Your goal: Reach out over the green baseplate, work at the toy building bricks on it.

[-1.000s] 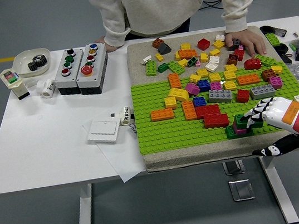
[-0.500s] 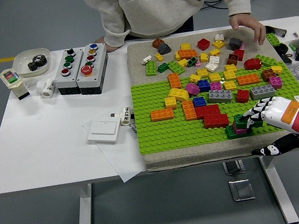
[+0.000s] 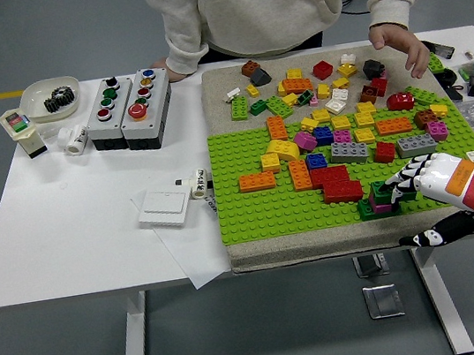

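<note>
1. Green baseplate (image 3: 250, 207) is a studded plastic sheet lying on a rough beige mat (image 3: 219, 86) at the right half of the white worktop (image 3: 65, 221), its near edge close to the worktop's near edge.
2. Toy building bricks (image 3: 338, 140) in glossy yellow, orange, red, grey, blue and magenta cover the plate's far right part and spill onto the mat toward the far edge; most are blocky, a few rounded.
3. Right hand (image 3: 438, 179), white-shelled with black-jointed fingers (image 3: 402, 178), reaches in from the right edge near the near right corner; the fingertips rest on a small stack of green and magenta bricks (image 3: 379, 201) at the plate's near right corner.
4. A person's hand (image 3: 400, 41) hangs above the mat's far right corner, fingers loosely curled, touching no brick.
5. A grey button box (image 3: 129, 109), a white bowl (image 3: 48, 98) and a flat white switch (image 3: 164, 208) sit on the left half.
6. Compared with a second ago, the person's hand has lifted off the bricks, while the robot's fingertips stay put on the stack.
</note>
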`<action>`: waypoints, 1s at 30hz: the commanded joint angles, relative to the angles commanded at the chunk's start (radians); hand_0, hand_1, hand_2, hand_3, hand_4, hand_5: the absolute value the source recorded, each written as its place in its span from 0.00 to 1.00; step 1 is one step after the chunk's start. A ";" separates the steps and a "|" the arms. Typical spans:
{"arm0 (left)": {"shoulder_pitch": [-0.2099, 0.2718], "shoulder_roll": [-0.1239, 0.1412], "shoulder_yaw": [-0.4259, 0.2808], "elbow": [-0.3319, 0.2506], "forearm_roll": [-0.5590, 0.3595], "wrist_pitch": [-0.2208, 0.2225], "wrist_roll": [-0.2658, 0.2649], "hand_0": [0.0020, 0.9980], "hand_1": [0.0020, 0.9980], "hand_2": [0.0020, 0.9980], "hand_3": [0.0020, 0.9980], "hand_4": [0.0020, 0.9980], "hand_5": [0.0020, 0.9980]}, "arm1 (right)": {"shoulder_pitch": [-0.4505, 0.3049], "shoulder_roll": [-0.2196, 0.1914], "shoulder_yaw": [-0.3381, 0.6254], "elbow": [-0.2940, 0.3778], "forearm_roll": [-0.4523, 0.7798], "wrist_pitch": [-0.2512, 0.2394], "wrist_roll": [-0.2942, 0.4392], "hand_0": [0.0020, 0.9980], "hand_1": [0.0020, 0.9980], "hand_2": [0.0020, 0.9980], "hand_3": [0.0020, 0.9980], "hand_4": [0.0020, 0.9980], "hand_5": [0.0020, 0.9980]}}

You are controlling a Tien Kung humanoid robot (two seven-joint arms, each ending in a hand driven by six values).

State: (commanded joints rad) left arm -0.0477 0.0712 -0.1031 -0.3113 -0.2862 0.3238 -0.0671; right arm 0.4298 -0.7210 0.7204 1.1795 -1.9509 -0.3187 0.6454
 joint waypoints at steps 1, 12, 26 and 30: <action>0.000 0.000 0.000 0.000 0.000 0.000 0.000 0.63 0.73 0.72 0.57 0.61 0.61 | 0.000 0.000 0.000 0.000 0.000 0.000 0.000 0.67 0.66 0.68 0.53 0.88 0.62; -0.001 0.000 -0.002 0.001 0.006 0.000 0.001 0.63 0.73 0.72 0.57 0.61 0.61 | 0.002 -0.011 -0.010 0.004 0.011 0.008 0.000 0.67 0.66 0.67 0.52 0.88 0.62; -0.002 0.000 -0.004 0.001 0.013 0.000 0.004 0.63 0.73 0.72 0.57 0.61 0.61 | 0.005 -0.014 -0.021 0.009 0.016 0.015 0.000 0.66 0.65 0.67 0.52 0.88 0.62; -0.002 0.000 -0.005 0.001 0.016 0.001 0.005 0.63 0.73 0.72 0.57 0.61 0.61 | 0.007 -0.011 -0.024 0.009 0.016 0.014 0.000 0.66 0.65 0.67 0.52 0.88 0.62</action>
State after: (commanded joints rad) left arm -0.0493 0.0715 -0.1085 -0.3100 -0.2706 0.3248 -0.0621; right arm 0.4372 -0.7324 0.6969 1.1882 -1.9349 -0.3051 0.6454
